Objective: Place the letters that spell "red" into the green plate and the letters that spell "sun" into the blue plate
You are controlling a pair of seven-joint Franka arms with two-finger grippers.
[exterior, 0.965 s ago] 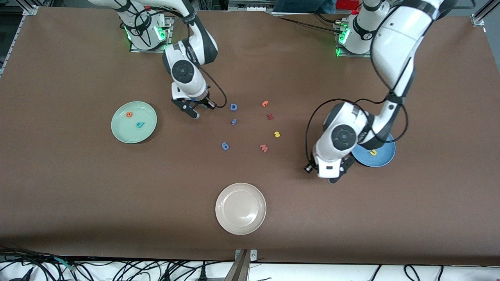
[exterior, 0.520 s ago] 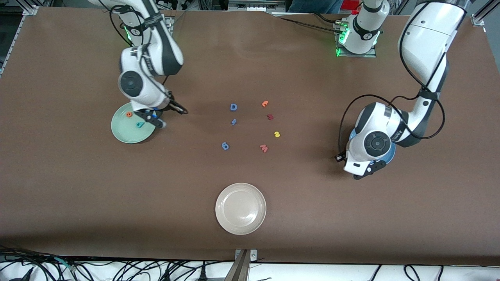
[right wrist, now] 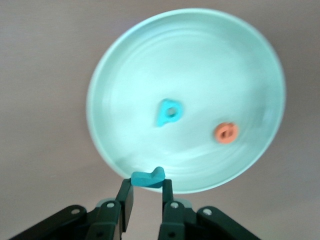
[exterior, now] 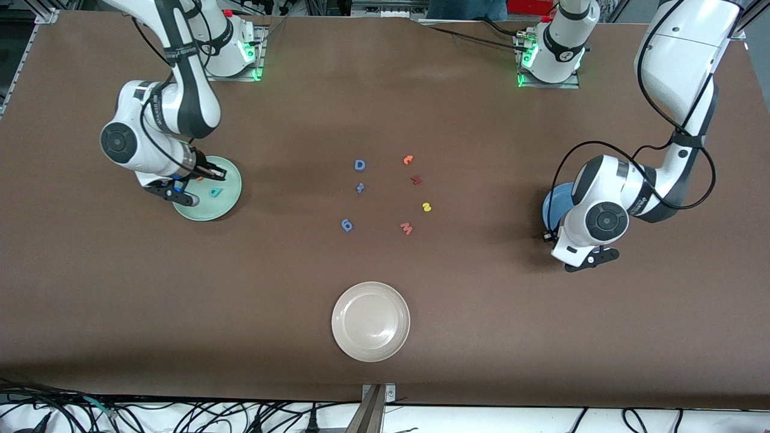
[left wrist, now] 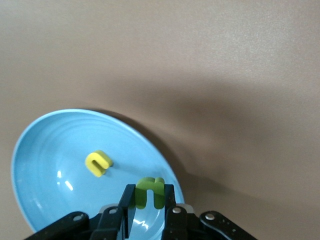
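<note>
Brown table [exterior: 421, 288], both arms' jaws closed on letters over plates.

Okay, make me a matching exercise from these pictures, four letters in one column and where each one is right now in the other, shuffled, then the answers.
Things:
1. green n
2. yellow u
3. teal r
4. yellow s

Places:
A. on the bare table, among the loose letters
B. held in the right gripper over the green plate
C. lying in the blue plate
D. held in the left gripper over the blue plate

Pairs: 1-D, 2-C, 3-B, 4-A
</note>
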